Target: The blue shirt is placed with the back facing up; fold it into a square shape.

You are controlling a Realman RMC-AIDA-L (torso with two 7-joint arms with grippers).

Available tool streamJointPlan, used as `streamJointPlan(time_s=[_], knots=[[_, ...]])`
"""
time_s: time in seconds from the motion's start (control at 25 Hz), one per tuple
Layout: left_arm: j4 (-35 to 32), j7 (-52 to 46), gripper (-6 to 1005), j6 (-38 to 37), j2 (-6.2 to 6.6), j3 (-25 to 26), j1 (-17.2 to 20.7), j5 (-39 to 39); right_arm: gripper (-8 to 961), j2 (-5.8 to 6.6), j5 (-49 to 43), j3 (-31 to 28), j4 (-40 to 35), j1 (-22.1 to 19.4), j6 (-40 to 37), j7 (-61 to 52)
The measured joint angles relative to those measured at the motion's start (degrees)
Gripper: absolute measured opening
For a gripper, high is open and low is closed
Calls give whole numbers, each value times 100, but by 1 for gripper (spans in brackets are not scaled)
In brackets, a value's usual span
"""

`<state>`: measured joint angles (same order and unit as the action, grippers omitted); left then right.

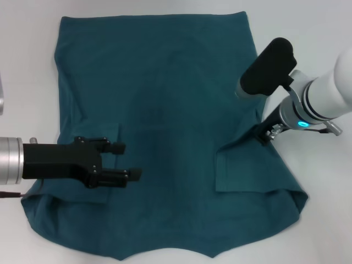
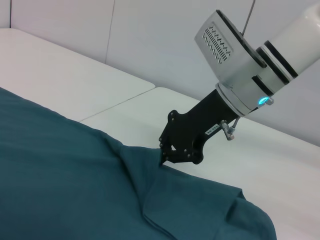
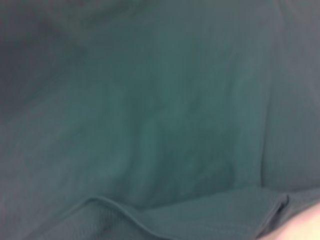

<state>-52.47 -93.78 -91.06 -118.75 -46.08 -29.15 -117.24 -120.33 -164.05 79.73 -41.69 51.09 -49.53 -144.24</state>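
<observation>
The blue shirt lies spread flat on the white table, plain teal fabric with its wavy edge toward me. Its right sleeve area is folded inward as a flap. My right gripper is at the shirt's right edge, and the left wrist view shows that gripper pinching a raised ridge of fabric. My left gripper hovers over the left part of the shirt, open, with nothing between its black fingers. Cloth fills the right wrist view, with a hem showing.
Bare white table surface surrounds the shirt on all sides. A seam between table panels shows in the left wrist view. A grey object edge sits at the far left.
</observation>
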Motion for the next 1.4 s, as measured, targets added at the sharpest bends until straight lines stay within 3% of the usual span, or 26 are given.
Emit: streamJointPlan(time_s=[0.44,0.92,1.16,1.4], knots=[[0,31,840,34,2,17,19,19,11,-15,576,344,227,199,523,74],[-31,29,840,111,16,89,84,39,11,9,791,401,-103,65,461,89],[-278,-159,840,27,30,105,319,43,13,-12,797,464,-1102,-474,-107,46],[-1256,-1009,840,-128,-47,229,817,11,19,-6,856,550,-2405,-1144,-761,-14]])
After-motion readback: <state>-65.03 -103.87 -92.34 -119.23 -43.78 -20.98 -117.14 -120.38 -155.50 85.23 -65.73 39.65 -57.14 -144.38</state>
